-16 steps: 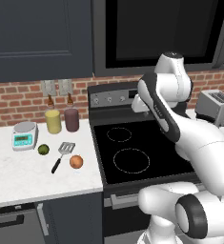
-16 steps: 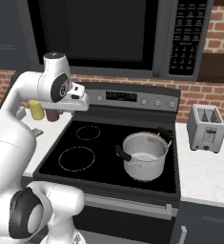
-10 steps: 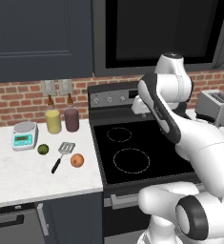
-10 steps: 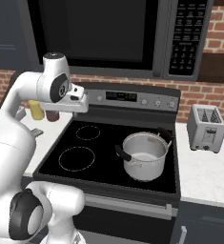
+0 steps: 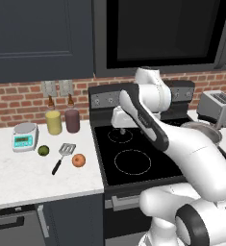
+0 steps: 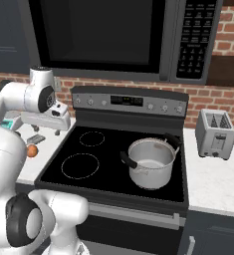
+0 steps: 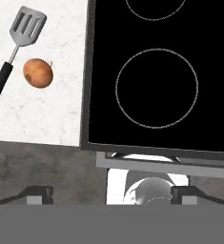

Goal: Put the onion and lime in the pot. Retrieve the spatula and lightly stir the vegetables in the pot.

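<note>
My gripper (image 5: pixel 121 128) hangs over the front left edge of the stove (image 5: pixel 133 163), and I cannot tell how far my jaws are parted. On the counter (image 5: pixel 28 173) left of the stove lie the onion (image 5: pixel 78 160), the spatula (image 5: pixel 61 156) just beside it and the lime (image 5: pixel 43 150) beyond. The pot (image 6: pixel 151 163) sits on the stove's right front burner. My arm partly hides the onion in the right base view.
</note>
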